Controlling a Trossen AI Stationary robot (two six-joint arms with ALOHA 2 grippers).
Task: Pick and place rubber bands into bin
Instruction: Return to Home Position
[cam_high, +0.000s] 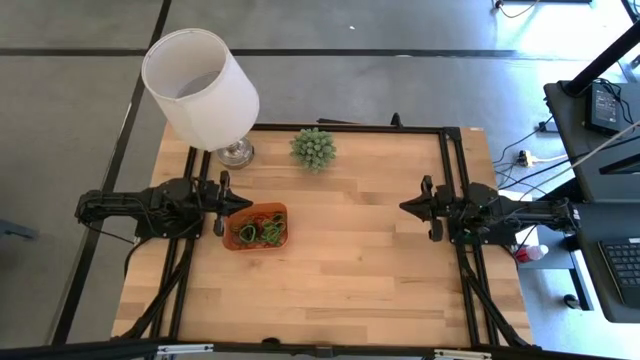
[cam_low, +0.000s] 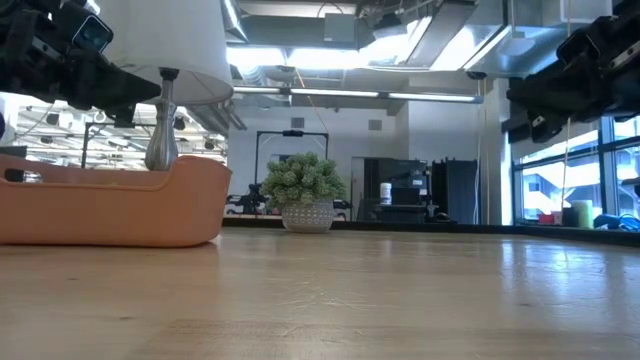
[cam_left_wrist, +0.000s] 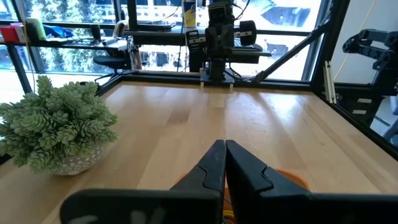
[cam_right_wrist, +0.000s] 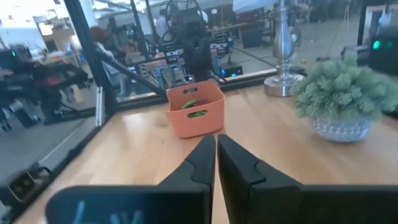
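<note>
A robotics lab: a pale wooden butcher-block table stands on bare grey concrete floor, exposed silver ceiling ducts run overhead, and a black keyboard sits at the right.

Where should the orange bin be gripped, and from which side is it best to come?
The bin is open-topped with thin upright walls, so probably pinch the wall facing the right arm from above, one finger inside, one outside. The rubber bands lie low inside, and the left end effector crowds the other end.
</note>
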